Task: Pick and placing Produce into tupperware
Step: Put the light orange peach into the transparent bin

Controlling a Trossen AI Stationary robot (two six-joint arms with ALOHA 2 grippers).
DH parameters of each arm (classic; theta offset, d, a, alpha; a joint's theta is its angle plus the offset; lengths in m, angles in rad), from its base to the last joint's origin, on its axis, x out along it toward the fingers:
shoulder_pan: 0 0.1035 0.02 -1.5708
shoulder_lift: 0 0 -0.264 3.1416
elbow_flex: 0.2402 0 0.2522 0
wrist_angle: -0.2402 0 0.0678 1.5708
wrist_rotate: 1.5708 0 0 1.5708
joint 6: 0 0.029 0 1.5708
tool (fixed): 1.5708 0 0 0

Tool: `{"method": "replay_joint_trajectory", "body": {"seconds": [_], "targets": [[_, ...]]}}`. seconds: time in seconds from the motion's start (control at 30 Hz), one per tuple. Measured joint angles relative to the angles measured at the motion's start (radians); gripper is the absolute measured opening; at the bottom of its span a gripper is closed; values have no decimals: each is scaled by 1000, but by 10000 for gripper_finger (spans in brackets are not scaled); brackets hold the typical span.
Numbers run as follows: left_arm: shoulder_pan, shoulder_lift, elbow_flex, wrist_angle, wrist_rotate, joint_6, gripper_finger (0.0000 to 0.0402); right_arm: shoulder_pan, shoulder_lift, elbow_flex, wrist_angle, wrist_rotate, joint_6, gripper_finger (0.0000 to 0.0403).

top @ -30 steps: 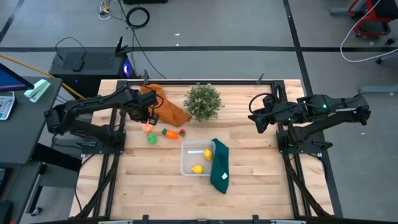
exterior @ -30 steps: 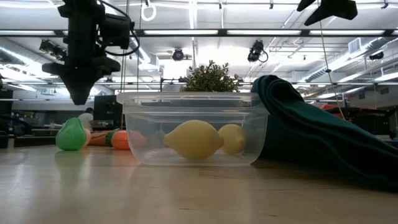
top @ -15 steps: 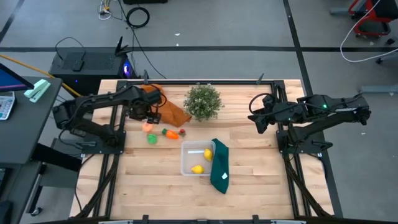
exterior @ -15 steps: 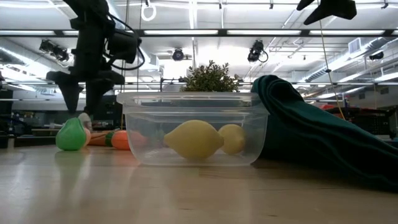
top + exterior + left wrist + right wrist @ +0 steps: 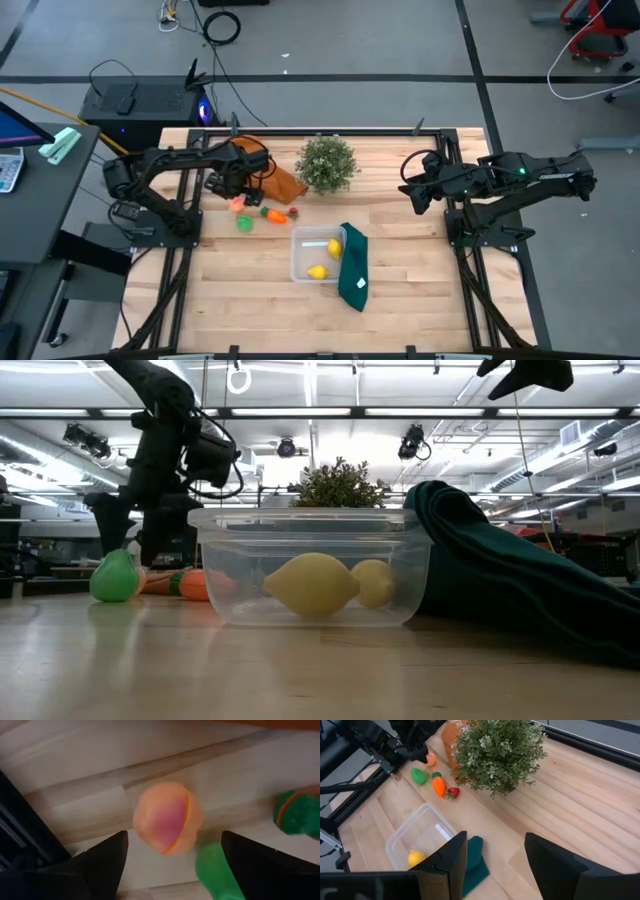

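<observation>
A pink peach (image 5: 167,817) lies on the wooden table, also seen in the high view (image 5: 238,205). My left gripper (image 5: 172,840) is open, pointing down, with one finger on either side of the peach and a gap to each. Beside the peach lie the green one (image 5: 244,223), the orange carrot (image 5: 272,213) and the red one (image 5: 293,212). The clear tupperware (image 5: 300,262) stands at mid-table with two yellow lemons (image 5: 312,584) inside. My right gripper (image 5: 410,190) waits open above the table's right side.
A bushy potted plant (image 5: 327,163) stands at the far middle, with an orange cloth (image 5: 272,178) to its left, close behind my left gripper. A dark green cloth (image 5: 354,265) leans over the tupperware's right side.
My left gripper has come down toward the peach and has opened from nearly shut to wide. Its fingers now reach down beside the peach near the table. The produce and the tupperware have stayed in place.
</observation>
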Motion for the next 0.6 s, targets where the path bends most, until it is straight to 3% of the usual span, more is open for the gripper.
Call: {"method": "replay_joint_trajectory", "body": {"seconds": [0.6], "targets": [[1, 63, 0, 32, -20, 56, 339, 0, 0, 0, 7, 0, 9, 165]]}}
